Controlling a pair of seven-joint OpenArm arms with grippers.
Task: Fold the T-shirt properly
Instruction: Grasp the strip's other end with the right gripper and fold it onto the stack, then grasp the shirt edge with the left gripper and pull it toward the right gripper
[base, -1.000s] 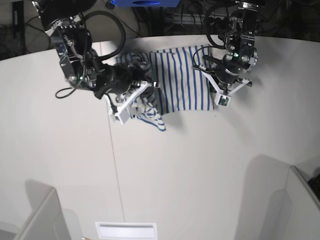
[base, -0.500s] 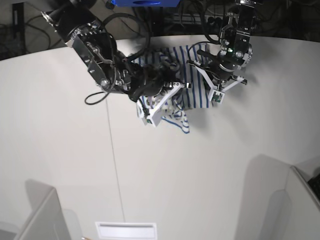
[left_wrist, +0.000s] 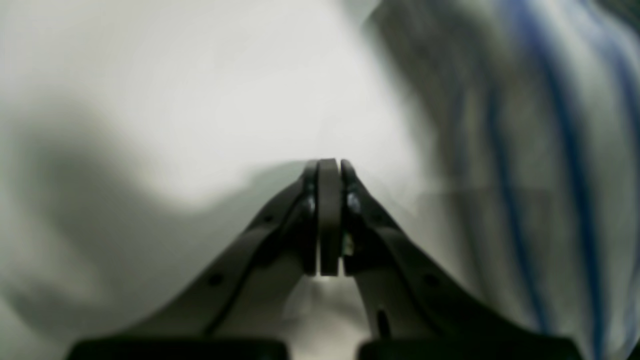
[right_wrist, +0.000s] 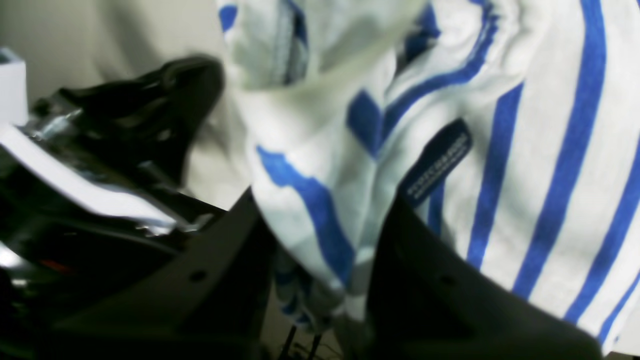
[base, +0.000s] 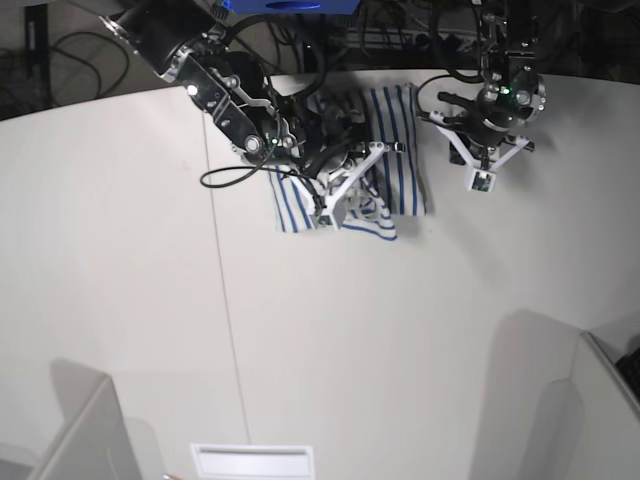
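The white T-shirt with blue stripes (base: 400, 150) lies bunched near the table's far edge, with a striped part (base: 290, 208) to its left. My right gripper (base: 345, 182) sits over the shirt's middle. In the right wrist view it (right_wrist: 325, 290) is shut on a fold of the T-shirt (right_wrist: 550, 150), next to the small dark label (right_wrist: 435, 162). My left gripper (base: 488, 140) hangs to the right of the shirt, apart from it. In the left wrist view it (left_wrist: 329, 167) is shut with nothing in it, with blurred striped cloth (left_wrist: 540, 150) at the right.
The white table (base: 400, 330) has a thin seam (base: 228, 330) running front to back. Grey dividers stand at the front left (base: 80, 430) and front right (base: 600, 410). A white slot (base: 252, 460) is at the front edge. Cables and a blue item (base: 290, 5) lie behind the table.
My right arm has swung to the right, carrying shirt cloth over the rest, so the shirt is narrower and more bunched. My left gripper has moved right, off the shirt's edge.
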